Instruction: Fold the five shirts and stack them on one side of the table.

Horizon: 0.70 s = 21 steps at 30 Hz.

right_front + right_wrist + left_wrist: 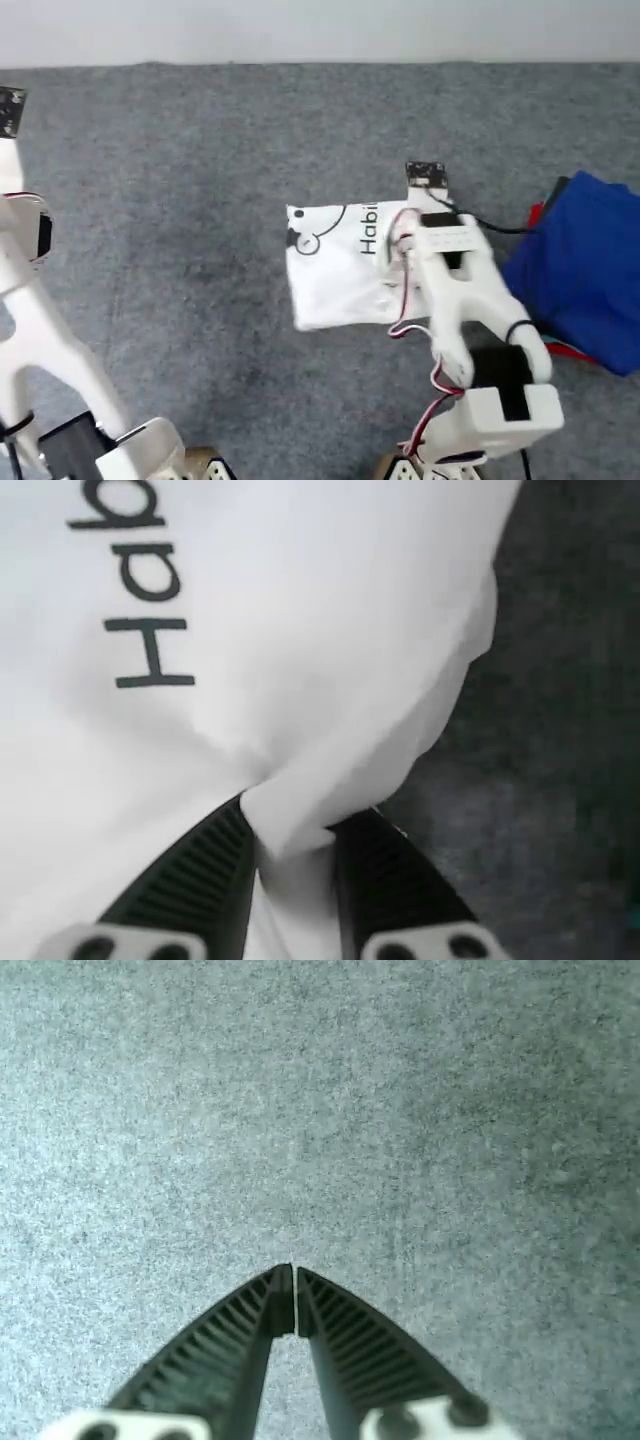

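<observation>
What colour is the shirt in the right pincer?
White shirt with black print; clearest in right wrist view.

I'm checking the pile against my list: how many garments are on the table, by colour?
1 white shirt
1 blue shirt
1 red garment, an edge peeking from under the blue shirt
1 black garment, an edge showing beside the red one
Total: at least 4

Print: one item, on the shirt.
White folded fabric shirt (335, 285) carries large black sans-serif lettering (368, 232), one word running sideways in the high view, its end hidden; a black outline cartoon face (312, 236) is printed just beside its first letter.
</observation>
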Each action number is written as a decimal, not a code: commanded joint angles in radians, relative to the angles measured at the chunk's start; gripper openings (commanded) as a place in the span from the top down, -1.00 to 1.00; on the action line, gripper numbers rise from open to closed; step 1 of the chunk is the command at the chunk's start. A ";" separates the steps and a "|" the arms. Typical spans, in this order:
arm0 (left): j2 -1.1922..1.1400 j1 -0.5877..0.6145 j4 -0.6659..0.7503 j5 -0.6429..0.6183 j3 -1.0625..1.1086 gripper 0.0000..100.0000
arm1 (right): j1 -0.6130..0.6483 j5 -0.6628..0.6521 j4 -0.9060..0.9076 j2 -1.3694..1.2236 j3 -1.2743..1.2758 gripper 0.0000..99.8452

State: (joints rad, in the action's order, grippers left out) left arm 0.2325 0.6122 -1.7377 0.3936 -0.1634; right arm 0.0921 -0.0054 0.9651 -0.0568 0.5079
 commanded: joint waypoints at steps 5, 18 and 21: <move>0.044 0.000 -0.017 0.009 -0.004 0.97 | -0.143 -0.902 -0.176 0.061 -0.018 0.98; 0.041 -0.035 -0.017 0.009 -0.004 0.97 | -0.033 -1.149 -0.456 0.030 -0.014 0.97; 0.043 -0.035 -0.017 0.009 -0.004 0.97 | -0.044 -1.146 -0.452 0.035 -0.014 0.92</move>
State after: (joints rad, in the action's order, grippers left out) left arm 0.2325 0.5831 -1.7377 0.3936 -0.1634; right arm 0.0537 -1.1469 0.5324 -0.0522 0.5109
